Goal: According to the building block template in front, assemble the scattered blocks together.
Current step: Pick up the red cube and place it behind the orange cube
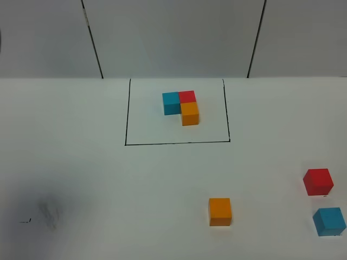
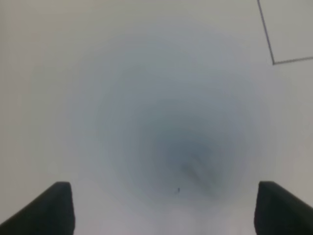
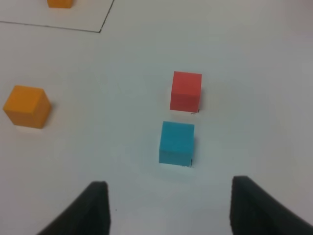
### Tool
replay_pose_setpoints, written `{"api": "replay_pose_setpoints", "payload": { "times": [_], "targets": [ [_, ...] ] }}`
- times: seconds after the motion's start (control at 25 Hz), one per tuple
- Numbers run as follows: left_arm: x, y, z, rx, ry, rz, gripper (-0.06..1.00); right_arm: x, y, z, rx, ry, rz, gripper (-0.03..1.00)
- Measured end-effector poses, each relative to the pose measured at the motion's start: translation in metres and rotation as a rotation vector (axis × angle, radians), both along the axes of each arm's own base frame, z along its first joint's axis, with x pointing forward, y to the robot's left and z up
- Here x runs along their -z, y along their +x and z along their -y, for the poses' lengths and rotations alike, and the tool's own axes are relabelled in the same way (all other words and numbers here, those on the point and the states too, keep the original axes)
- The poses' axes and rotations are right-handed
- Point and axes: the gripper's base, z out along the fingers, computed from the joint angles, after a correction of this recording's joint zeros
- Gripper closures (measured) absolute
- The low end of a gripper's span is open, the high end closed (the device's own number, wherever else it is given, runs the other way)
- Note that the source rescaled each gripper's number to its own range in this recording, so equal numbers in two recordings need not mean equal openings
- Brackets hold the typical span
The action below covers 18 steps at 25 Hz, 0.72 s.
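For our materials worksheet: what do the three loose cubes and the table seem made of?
The orange cube, red cube and blue cube: painted wood or foam, can't tell which; matte, even colour, no glare. The table: smooth white, maybe laminate.

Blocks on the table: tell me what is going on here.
Nothing is held yet. The pattern trio of joined blue, red and orange cubes sits inside a drawn black rectangle. Outside it lie three loose pieces, none touching: the orange cube, the red cube and the blue cube. The right end effector is open and empty, with the blue cube just ahead of it. The left end effector is open too, over bare table.
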Motion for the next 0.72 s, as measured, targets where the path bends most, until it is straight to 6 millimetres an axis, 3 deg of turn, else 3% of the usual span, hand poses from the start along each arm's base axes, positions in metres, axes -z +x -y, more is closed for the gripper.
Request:
{"api": "replay_pose_setpoints", "payload": {
  "times": [0.36,0.44,0.56,0.72],
  "targets": [
    [0.013,-0.139,-0.041,-0.054,-0.139,0.295,0.29,0.000,0.000,0.000,0.000,0.000,0.000,0.80],
    [0.018,-0.162,-0.047,-0.048,-0.175,0.362,0.29,0.000,0.000,0.000,0.000,0.000,0.000,0.80],
    [0.029,-0.187,-0.048,0.003,-0.233,0.415,0.29,0.000,0.000,0.000,0.000,0.000,0.000,0.80],
    [0.048,-0.202,-0.041,0.139,-0.279,0.406,0.29,0.000,0.000,0.000,0.000,0.000,0.000,0.80]
  ]
}}
